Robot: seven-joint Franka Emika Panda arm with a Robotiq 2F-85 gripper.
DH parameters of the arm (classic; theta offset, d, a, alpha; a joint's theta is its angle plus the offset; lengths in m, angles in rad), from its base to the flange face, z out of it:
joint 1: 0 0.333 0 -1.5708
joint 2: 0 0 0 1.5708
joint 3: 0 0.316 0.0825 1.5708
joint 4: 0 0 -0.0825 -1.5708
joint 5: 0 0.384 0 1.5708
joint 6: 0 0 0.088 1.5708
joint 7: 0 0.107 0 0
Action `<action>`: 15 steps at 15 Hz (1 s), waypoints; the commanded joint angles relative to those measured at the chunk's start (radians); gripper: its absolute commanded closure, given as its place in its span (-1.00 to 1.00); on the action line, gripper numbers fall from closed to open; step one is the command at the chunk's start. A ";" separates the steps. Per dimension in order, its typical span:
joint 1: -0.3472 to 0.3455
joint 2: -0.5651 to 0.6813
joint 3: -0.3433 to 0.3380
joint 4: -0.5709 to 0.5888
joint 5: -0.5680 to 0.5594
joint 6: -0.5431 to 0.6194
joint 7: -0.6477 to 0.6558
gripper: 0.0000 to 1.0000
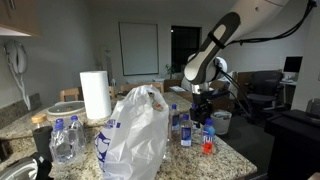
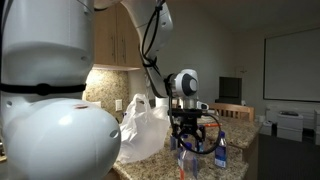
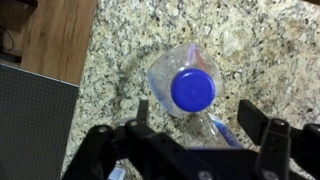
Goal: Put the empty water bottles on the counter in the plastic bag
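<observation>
Robotiq end effector (image 3: 197, 125) is hanging spread wide over one small clear plastic bottle with a blue cap (image 3: 192, 88). Its fingers (image 3: 258, 125) are flanking the bottle, not gripping it. That bottle is standing upright on the speckled beige-brown granite tabletop (image 3: 250, 40). In an exterior view, more such bottles are standing beside it (image 1: 184, 124) and in another group (image 1: 64, 138) past the large translucent white plastic bag (image 1: 135, 130). Bag contents are not showing. Judgement: task is sitting early, with most bottles awaiting bagging.
</observation>
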 commanded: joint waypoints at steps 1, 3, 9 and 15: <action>0.003 0.012 0.001 0.018 -0.033 -0.036 0.052 -0.20; 0.004 0.000 0.001 0.009 -0.037 -0.040 0.065 0.06; 0.001 -0.041 -0.001 -0.014 -0.032 -0.029 0.116 0.82; -0.008 -0.095 -0.010 -0.042 -0.006 -0.012 0.129 -0.06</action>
